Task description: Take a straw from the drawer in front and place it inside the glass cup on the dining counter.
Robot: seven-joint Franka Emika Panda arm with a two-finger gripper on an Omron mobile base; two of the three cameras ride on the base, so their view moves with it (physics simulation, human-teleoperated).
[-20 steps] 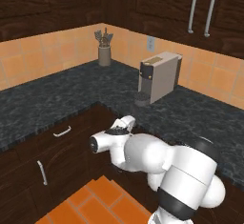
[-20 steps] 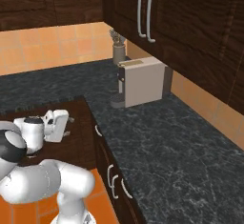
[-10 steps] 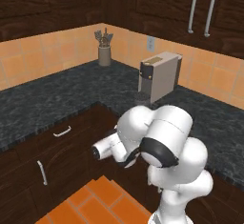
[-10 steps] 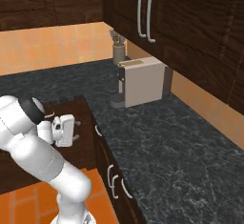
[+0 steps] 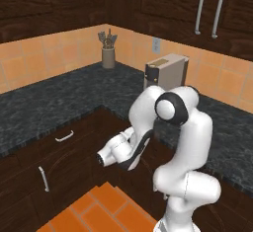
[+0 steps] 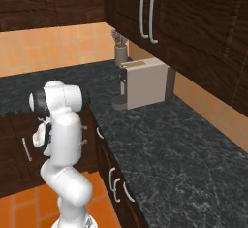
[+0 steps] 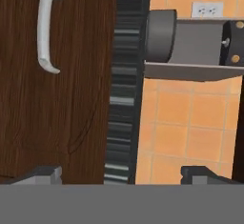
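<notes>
The black speckled counter (image 5: 54, 102) runs in an L across the middle of the left base view, with dark wood cabinets (image 5: 59, 9) above it. On it stands a grey coffee machine (image 5: 167, 72) at centre right, and a utensil holder (image 5: 107, 53) in the upper centre against the orange tiled wall (image 5: 44, 53).

The white arm rises from the lower right of the left base view, folds over at a dark joint, and reaches down and left in front of the lower cabinets. The gripper (image 5: 101, 159) hangs low at centre left of that frame, above the orange floor tiles (image 5: 99, 211). In the right base view the arm stands at left, with the hand (image 6: 41, 135) tucked beside it at left centre.

The drawer (image 5: 64, 139) sits below the counter edge under the coffee machine, behind the arm in the left base view, closed, with its small curved silver handle (image 5: 64, 136). Below it a cabinet door carries a vertical handle (image 5: 43, 178).

In the hand view the two fingertips (image 7: 45, 173) stand wide apart at the bottom corners, holding nothing and touching nothing. A dark wood panel with a curved silver handle (image 7: 47, 30) fills the left of that view.
</notes>
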